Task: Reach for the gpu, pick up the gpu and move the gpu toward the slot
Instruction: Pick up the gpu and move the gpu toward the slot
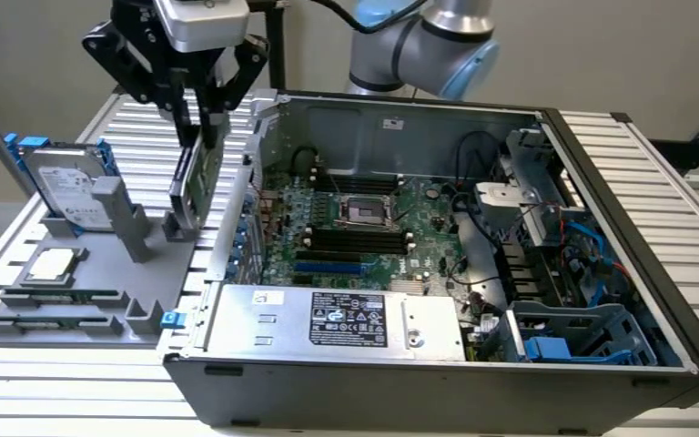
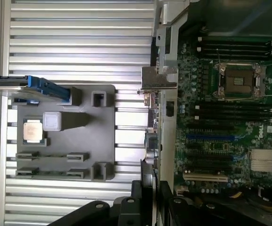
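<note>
One gpu (image 1: 187,177) hangs on edge, long axis horizontal, pinched at its top by the closed gripper (image 1: 200,114), just left of the open case (image 1: 447,382), above the grey fixture (image 1: 83,300).

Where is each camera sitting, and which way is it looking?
Exterior view: off the arm, above and in front, looking down at the open computer case, the grey tray and the arm's end effector gripping the gpu.
Wrist view: on the wrist, looking straight down past the end effector along the gpu to the tray and the motherboard.
Both share the gpu, the tray, the hard drive and the motherboard.
</note>
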You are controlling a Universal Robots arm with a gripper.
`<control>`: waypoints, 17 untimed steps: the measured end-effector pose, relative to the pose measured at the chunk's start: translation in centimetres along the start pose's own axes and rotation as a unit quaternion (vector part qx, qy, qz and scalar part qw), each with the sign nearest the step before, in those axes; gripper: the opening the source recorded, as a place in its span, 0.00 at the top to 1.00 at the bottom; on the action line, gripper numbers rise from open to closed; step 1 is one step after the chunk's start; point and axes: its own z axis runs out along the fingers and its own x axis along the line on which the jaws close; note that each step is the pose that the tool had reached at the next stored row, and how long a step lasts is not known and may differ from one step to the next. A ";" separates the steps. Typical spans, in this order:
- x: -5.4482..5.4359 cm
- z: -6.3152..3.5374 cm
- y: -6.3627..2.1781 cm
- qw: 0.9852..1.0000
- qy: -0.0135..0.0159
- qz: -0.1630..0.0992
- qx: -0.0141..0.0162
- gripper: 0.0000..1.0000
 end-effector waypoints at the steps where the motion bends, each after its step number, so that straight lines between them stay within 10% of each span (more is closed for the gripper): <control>1: -0.5 -0.35 -0.03 1.000 0.000 0.000 0.000 0.74; 17: -7.7 -0.58 -0.16 1.000 0.001 0.000 -0.007 0.74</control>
